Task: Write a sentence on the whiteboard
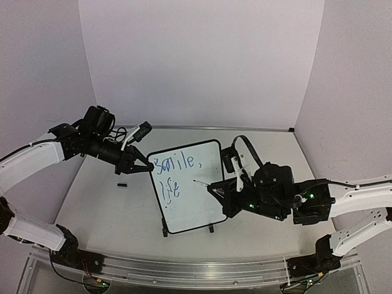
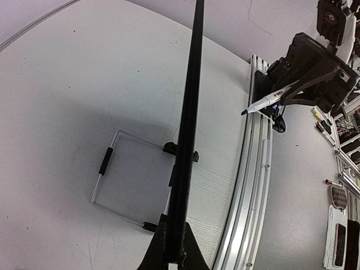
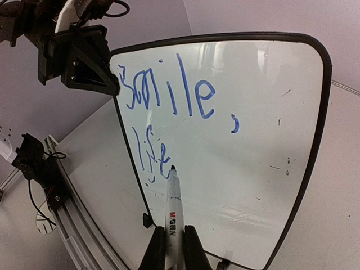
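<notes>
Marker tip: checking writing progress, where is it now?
Right wrist view: the marker tip points at the end of "life", left side of the whiteboard; the left wrist view shows a gap.

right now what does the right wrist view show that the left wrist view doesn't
Only the right wrist view: the face of the whiteboard, with the sentence in blue reading roughly "Smile, life", and the marker tip at the end of "life". Only the left wrist view: the whiteboard edge-on as a thin black line, and a wire stand on the table behind it. Both: the whiteboard, the marker held in the right gripper, and the left gripper clamped on the whiteboard's edge.
</notes>
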You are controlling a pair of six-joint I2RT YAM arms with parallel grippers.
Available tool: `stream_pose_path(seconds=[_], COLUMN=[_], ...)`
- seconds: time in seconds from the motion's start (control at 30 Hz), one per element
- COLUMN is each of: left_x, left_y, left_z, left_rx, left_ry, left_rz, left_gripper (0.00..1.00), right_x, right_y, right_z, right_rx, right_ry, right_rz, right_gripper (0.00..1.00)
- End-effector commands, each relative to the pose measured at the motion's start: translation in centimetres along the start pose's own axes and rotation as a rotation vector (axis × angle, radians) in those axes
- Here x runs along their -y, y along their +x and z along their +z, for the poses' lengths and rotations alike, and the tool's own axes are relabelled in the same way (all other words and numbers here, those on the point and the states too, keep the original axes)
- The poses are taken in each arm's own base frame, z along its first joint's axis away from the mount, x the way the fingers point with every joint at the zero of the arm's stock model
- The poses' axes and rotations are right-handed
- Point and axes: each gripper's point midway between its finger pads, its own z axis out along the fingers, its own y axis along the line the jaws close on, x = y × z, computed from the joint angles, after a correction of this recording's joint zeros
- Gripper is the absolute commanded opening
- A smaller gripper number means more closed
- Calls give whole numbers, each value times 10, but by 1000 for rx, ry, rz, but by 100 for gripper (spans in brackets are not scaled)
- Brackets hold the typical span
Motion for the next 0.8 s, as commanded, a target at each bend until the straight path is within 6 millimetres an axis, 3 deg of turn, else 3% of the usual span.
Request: stream_pose_path(seconds=[0.0, 0.77], left_x=[-13, -15], left_y=[-10, -8], left_z=[-12, -9], left_rx=[33, 24], left_ry=[-98, -95], left_rz=[51, 46], left_gripper=[0, 0], right_x=[-4, 19], right_y=[-1, 14], right_z=[10, 42], right_rx=[1, -49], right_ry=[-38, 2], right_rz=[-6, 34], right_gripper=[0, 0])
